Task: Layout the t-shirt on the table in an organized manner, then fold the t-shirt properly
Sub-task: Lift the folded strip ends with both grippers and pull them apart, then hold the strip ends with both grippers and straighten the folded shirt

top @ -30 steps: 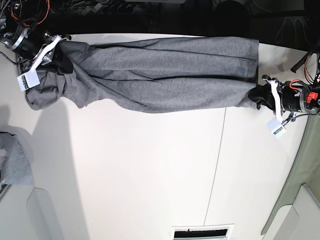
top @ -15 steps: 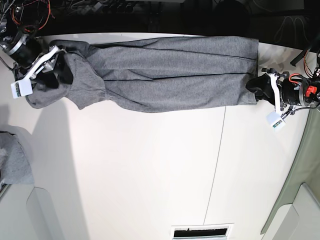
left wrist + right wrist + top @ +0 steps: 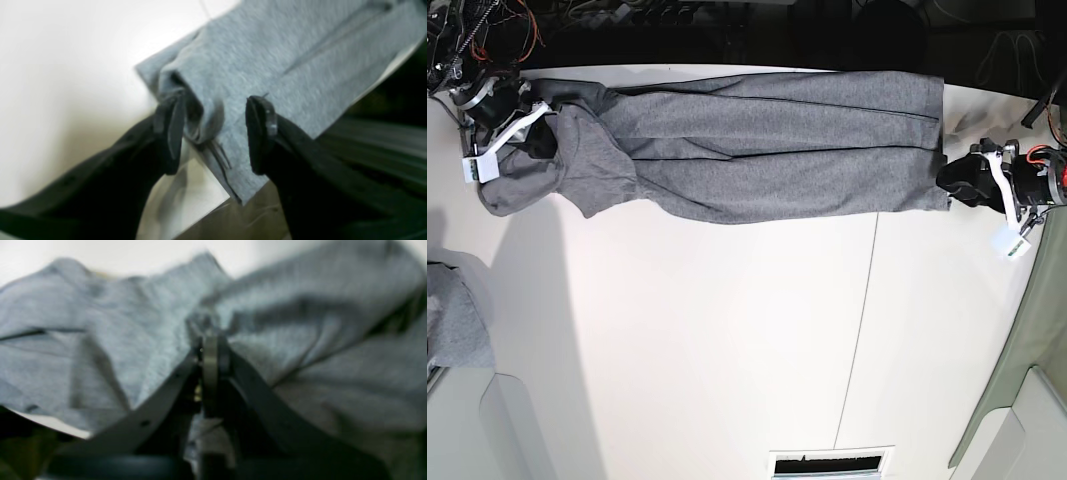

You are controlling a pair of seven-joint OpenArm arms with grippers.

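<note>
The table (image 3: 727,350) is a broad white top with a thin dark seam running across it, and the t-shirt (image 3: 767,150) lies stretched along its far edge as a long grey band reaching from one gripper to the other, with lengthwise folds and a bunched, rounded end at the right gripper's side. In the right wrist view the right gripper (image 3: 210,350) has its two fingers pressed flat together with no gap; rumpled grey cloth spreads just beyond and to both sides of the tips, and a small pucker of fabric sits right at them, but the blur does not let me tell whether any cloth is pinched between them. In the left wrist view the left gripper (image 3: 215,133) stands with its fingers (image 3: 262,133) spread wide apart; the shirt's hem end lies between and ahead of them, a folded edge touching or just beside the inner face of one finger, the other finger resting over flat cloth, neither one clamping it.
</note>
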